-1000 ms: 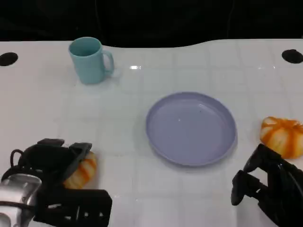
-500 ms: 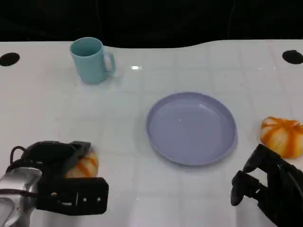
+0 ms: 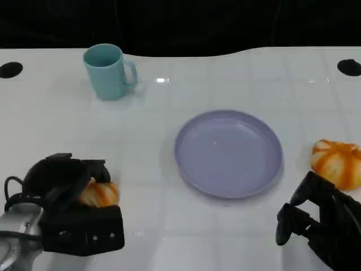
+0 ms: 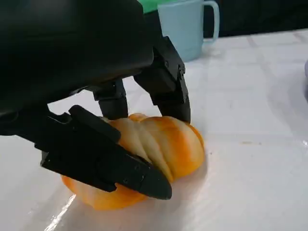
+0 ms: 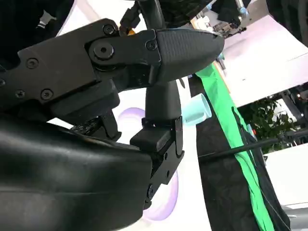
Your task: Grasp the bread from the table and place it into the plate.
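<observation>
Bread (image 3: 97, 193) lay on the white table (image 3: 169, 141) at the near left, with the left hand (image 3: 67, 189) closed around it; in the left wrist view the fingers (image 4: 163, 82) pressed on its far side and the thumb lay across its near side, while the loaf (image 4: 144, 154) sat on the table surface. Compared with a second earlier, the left hand had drawn in over the bread, so less of its orange crust showed in the head view, and the black block of the wrist had slid a little towards the left. Behind it, well apart at the far left, the teal mug (image 3: 108, 71) stood upright. Near the middle, the lavender plate (image 3: 228, 153) sat bare, unmoved from the earlier pictures. To its right, a second orange loaf (image 3: 337, 163) rested near the table's right edge, just beyond the right hand (image 3: 316, 217). That hand hung at the near right with its fingers curled loosely and apart, holding nothing, in the same pose as a second before
</observation>
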You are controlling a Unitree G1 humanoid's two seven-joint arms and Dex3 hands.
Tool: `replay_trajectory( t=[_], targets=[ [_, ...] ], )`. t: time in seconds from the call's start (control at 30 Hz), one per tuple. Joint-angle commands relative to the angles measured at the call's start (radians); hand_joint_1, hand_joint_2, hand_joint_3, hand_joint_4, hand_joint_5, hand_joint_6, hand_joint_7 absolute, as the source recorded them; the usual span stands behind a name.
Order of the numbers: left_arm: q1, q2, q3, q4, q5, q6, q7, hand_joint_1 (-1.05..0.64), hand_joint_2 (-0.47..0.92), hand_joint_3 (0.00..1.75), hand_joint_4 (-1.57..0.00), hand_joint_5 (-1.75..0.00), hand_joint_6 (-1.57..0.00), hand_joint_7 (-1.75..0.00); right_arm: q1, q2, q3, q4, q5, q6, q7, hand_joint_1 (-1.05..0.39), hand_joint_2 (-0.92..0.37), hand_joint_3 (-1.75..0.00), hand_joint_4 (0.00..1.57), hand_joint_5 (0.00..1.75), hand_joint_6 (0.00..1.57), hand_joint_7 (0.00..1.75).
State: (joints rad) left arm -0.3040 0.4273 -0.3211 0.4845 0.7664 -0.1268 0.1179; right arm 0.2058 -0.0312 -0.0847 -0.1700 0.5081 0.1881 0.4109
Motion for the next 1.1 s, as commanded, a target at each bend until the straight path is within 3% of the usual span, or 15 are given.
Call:
replay_trajectory(
  t=[0.03,0.1,0.27,0.33,0.43,0.57,1.1],
  targets=[
    [-0.002,-0.009,0.002,0.053,-0.021,-0.05,0.096,-0.26,0.92,0.31,-0.85,-1.75,-0.61,-1.63,0.0,-0.005,-0.016,0.003,0.009,-0.001,-0.005,-0.61,-0.92,-0.38,0.76,1.75,0.62,1.61],
    [-0.001,-0.014,0.007,0.067,-0.035,-0.075,0.126,-0.25,0.92,0.32,-0.86,-1.75,-0.59,-1.72,0.002,-0.001,-0.017,0.006,0.007,-0.006,-0.008,-0.61,-0.92,-0.37,0.76,1.75,0.62,1.61],
    [0.003,-0.037,0.04,0.066,-0.101,-0.104,0.16,-0.21,0.87,0.38,-0.86,-1.75,-0.63,-1.75,0.002,0.001,-0.02,0.018,0.01,-0.017,0.001,-0.6,-0.92,-0.38,0.75,1.75,0.6,1.6],
    [0.005,-0.043,0.05,0.062,-0.128,-0.112,0.155,-0.19,0.72,0.73,-0.85,-1.75,-0.66,-1.75,0.0,0.002,-0.021,0.021,0.014,-0.017,0.002,-0.61,-0.92,-0.38,0.75,1.75,0.6,1.61],
    [0.017,-0.056,0.075,0.024,-0.186,-0.114,0.129,-0.19,0.58,1.07,-0.86,-1.75,-0.71,-1.75,-0.003,0.003,-0.02,0.029,0.01,-0.024,0.004,-0.61,-0.92,-0.38,0.75,1.75,0.6,1.61],
    [0.024,-0.066,0.095,-0.016,-0.24,-0.128,0.105,-0.21,0.47,1.32,-0.89,-1.75,-0.75,-1.75,-0.003,0.0,-0.018,0.025,-0.001,-0.018,-0.008,-0.62,-0.92,-0.37,0.75,1.75,0.6,1.61],
    [-0.1,-0.085,0.1,-0.106,-0.262,-0.103,-0.006,-0.19,0.42,1.35,-0.86,-1.75,-0.7,-1.75,-0.004,-0.003,-0.022,0.037,0.002,-0.02,0.009,-0.61,-0.92,-0.37,0.74,1.75,0.58,1.62]
  ],
)
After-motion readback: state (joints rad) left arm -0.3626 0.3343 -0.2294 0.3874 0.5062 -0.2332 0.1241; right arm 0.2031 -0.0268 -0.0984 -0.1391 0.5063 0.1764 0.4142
